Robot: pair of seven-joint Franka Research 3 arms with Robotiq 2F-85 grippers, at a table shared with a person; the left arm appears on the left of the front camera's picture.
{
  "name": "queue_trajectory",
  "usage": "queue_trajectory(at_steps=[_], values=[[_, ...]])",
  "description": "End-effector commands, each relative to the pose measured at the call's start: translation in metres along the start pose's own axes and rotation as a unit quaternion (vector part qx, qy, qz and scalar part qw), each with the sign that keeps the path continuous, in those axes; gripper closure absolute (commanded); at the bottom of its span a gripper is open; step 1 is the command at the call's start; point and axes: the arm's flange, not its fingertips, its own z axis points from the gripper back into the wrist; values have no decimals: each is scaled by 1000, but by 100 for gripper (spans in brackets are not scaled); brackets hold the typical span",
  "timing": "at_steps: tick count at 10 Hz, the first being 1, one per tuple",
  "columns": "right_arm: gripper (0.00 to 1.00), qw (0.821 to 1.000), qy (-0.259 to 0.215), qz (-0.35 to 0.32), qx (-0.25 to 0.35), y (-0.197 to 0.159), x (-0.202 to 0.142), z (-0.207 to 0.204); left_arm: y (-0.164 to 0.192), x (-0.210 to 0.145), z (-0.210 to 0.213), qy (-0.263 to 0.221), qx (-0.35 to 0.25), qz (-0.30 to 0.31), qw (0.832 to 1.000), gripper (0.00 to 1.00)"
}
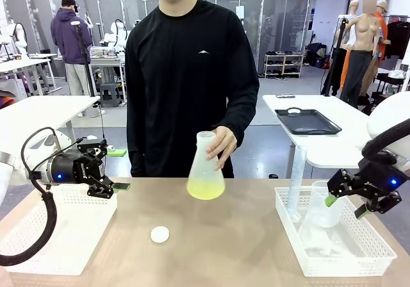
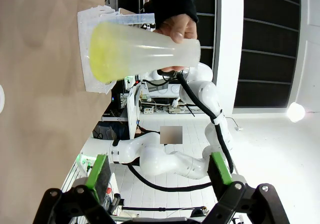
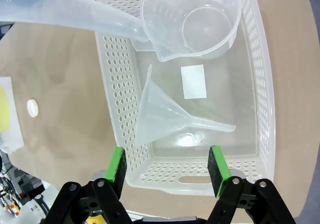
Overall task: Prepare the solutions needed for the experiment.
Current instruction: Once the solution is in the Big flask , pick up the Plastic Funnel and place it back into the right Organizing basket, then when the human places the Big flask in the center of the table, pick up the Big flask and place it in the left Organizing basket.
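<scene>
Soln (image 1: 205, 188): pale yellow-green, shallow layer in translucent conical flask (image 1: 206, 159), mid-table (image 1: 256, 236), neck held by person's hand (image 1: 222, 145). L gripper (image 1: 113, 188): level, jaws wide, empty. R gripper (image 3: 167, 166): jaws apart, empty, pointing down over perforated white basket (image 3: 262, 84) w/ clear funnel (image 3: 160, 114).

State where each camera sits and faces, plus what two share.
Front: from the robot's side, faces the person; left gripper, right gripper show.
Left wrist: rolled sideways, faces the flask of solution in the person's hand; open fingers below.
Right wrist: down into the basket at the funnel; open fingers below.
Shared: the flask, front and left wrist.
</scene>
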Motion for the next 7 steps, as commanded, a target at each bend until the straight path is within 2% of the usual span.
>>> queue_trajectory(at_steps=[1,7], values=[[18,1000,0,1,-1,1,0,0,-2,0,0,2,-3,3,1000,0],[18,1000,0,1,-1,1,0,0,-2,0,0,2,-3,3,1000,0]])
